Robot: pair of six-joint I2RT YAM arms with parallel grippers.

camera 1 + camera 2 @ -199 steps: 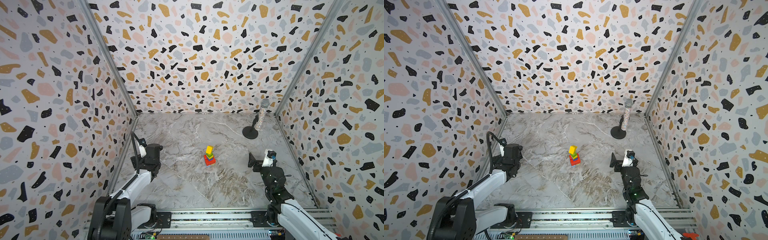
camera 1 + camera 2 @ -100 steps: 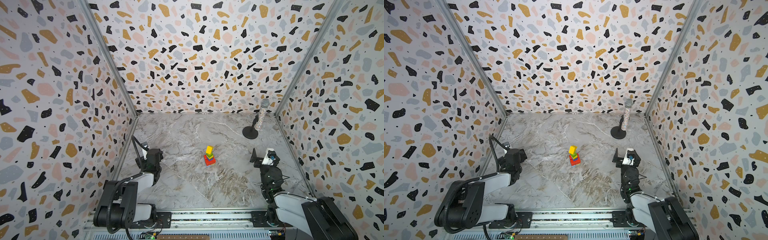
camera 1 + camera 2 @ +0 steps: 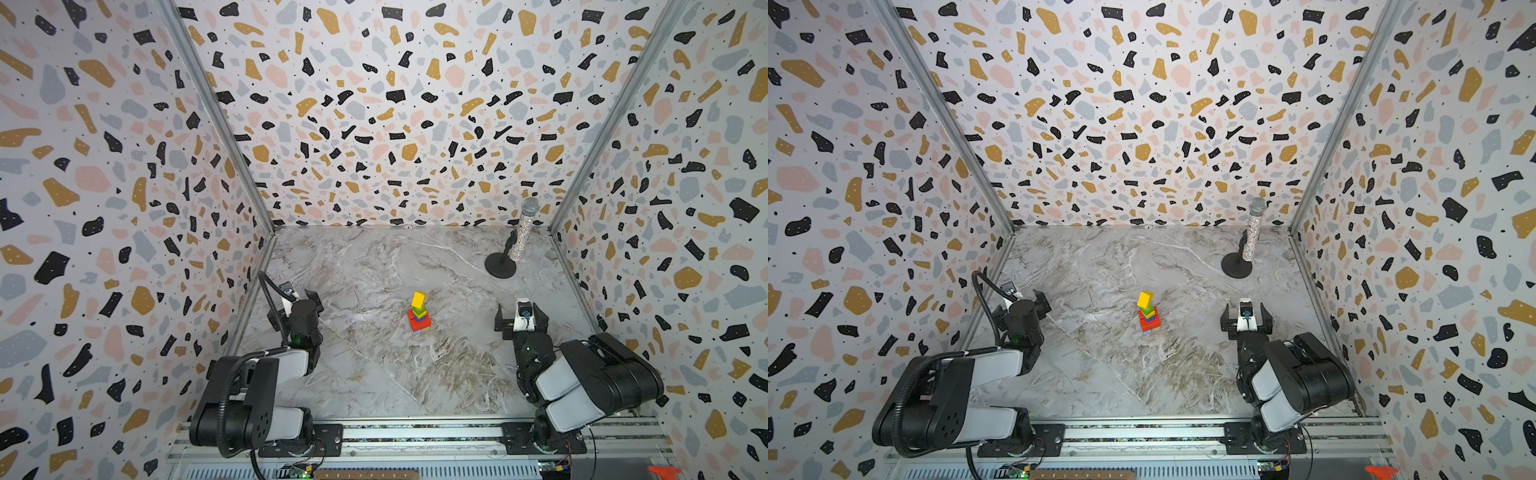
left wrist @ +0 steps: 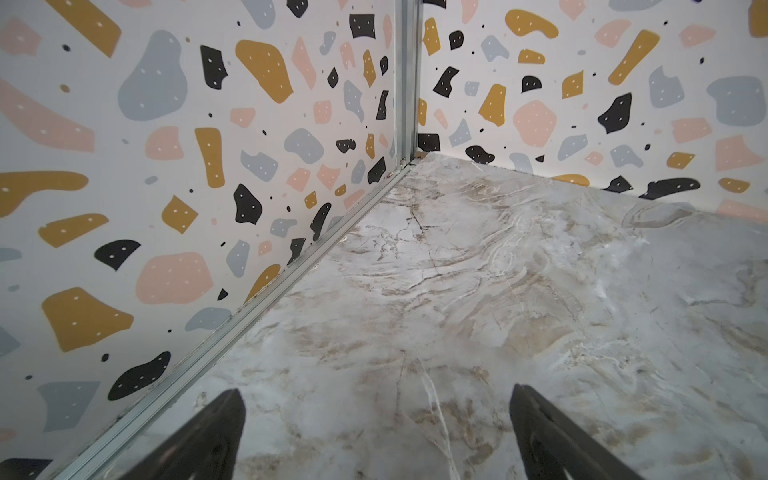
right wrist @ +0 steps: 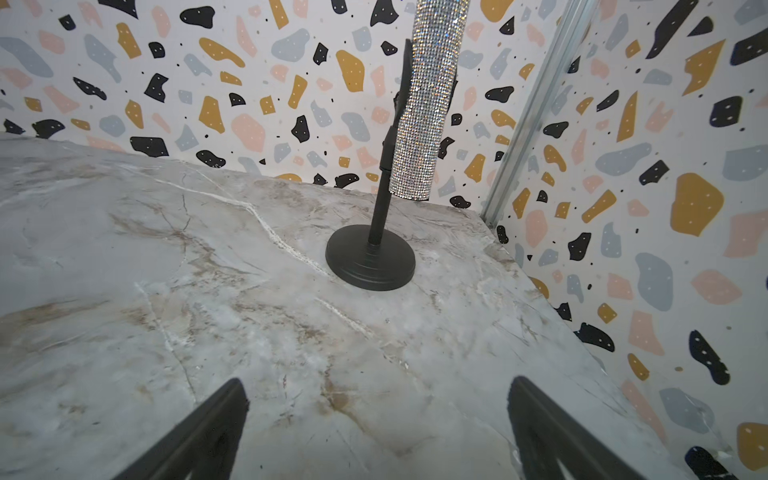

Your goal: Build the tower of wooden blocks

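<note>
While both pairs of jaws are held wide and empty above bare bench [image 4: 457, 291], the left arm [image 3: 286, 359] and right arm [image 3: 582, 374] have been folded back toward their bases. The tower [image 3: 419, 314] is left standing mid-bench, well apart from both, with a yellow block [image 3: 419, 298] on top; the build is judged finished.

Tower [image 3: 419, 313] stood mid-tabletop [image 3: 365, 374]. Microphone stand [image 3: 500, 266] set behind, in far right corner. Left tool [image 3: 300, 300] positioned left of tower, near left wall [image 3: 124, 249]. Right tool [image 3: 520, 316] positioned right of tower, before microphone stand. Both well apart from tower.
</note>
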